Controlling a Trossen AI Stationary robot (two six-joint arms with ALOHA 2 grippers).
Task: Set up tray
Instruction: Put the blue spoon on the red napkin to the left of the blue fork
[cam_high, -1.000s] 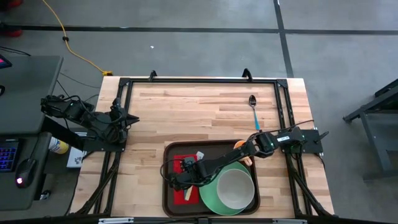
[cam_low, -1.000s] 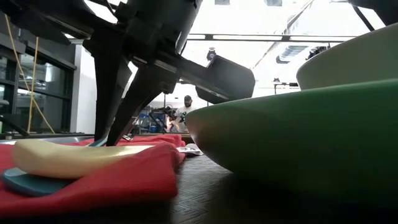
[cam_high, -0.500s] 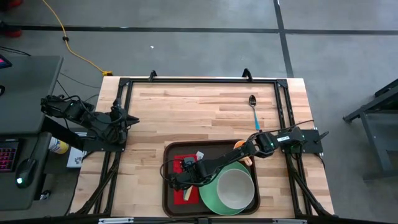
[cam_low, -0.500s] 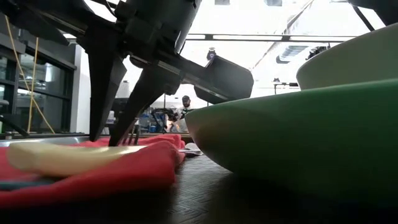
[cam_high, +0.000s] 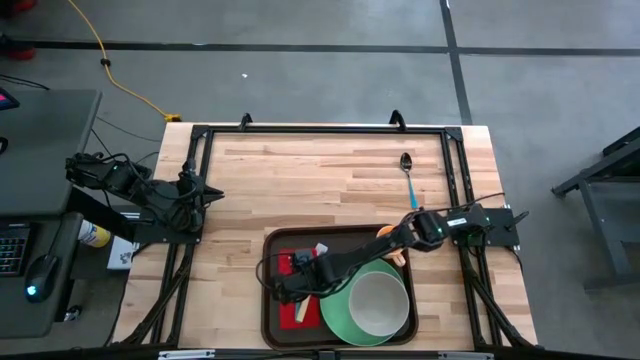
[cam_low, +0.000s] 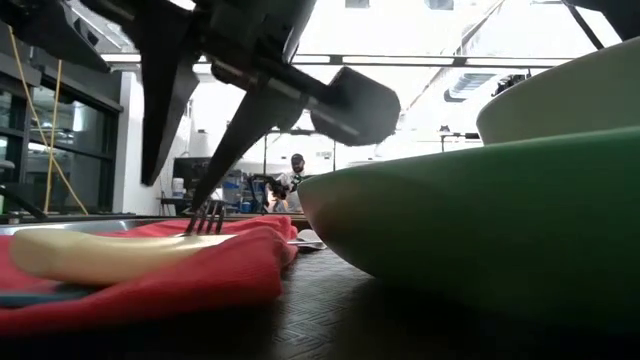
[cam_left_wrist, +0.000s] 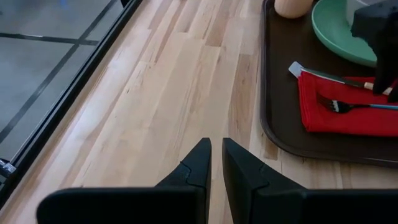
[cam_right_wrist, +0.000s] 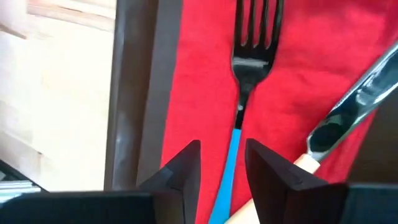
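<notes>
The dark brown tray (cam_high: 340, 238) lies at the table's near edge. On its left part lies a red napkin (cam_high: 292, 312). A fork (cam_right_wrist: 249, 56) with a blue handle and a knife (cam_right_wrist: 348, 106) with a cream handle rest flat on the napkin. My right gripper (cam_right_wrist: 222, 152) hangs open just above the napkin (cam_low: 230, 270), its fingers on either side of the fork's handle without touching it. A green plate (cam_high: 338, 322) with a pale bowl (cam_high: 378, 305) fills the tray's right part. My left gripper (cam_left_wrist: 216, 149) waits shut at the table's left edge.
A spoon (cam_high: 407, 175) with a blue handle lies on the bare wood beyond the tray, toward the far right. A small peach-coloured thing (cam_high: 385, 232) sits at the tray's far right corner. Black frame rails (cam_high: 320, 130) run along the table's edges.
My right gripper has opened and let go of the fork, and its fingertips now stand a little higher above the napkin. The fork has settled flat on the red napkin beside the knife.
</notes>
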